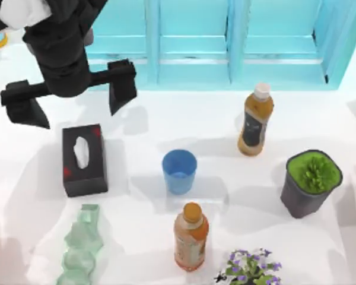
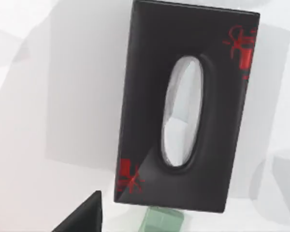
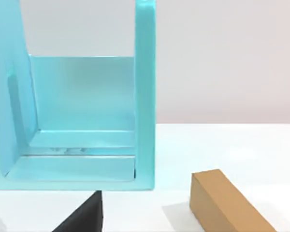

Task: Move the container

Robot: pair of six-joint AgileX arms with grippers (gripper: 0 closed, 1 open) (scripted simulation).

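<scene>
Left pincer (image 1: 68, 101) is hovering wide and empty above the worktop's (image 1: 166, 119) far left, over the tissue box (image 1: 83, 159), well apart from the cup (image 1: 179, 171). This looks like the approach step: next it is needing to travel right and descend around the cup. Standing upright mid-worktop, mouth up, long axis vertical, the cup is sitting between two bottles (image 1: 191, 236). The right arm is parked; whether its pincer is spread or closed, I cannot tell.

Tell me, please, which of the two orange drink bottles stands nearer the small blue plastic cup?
The orange-capped bottle, standing just in front of the small blue plastic cup. The white-capped bottle with the dark label stands farther away, toward the table's right.
</scene>
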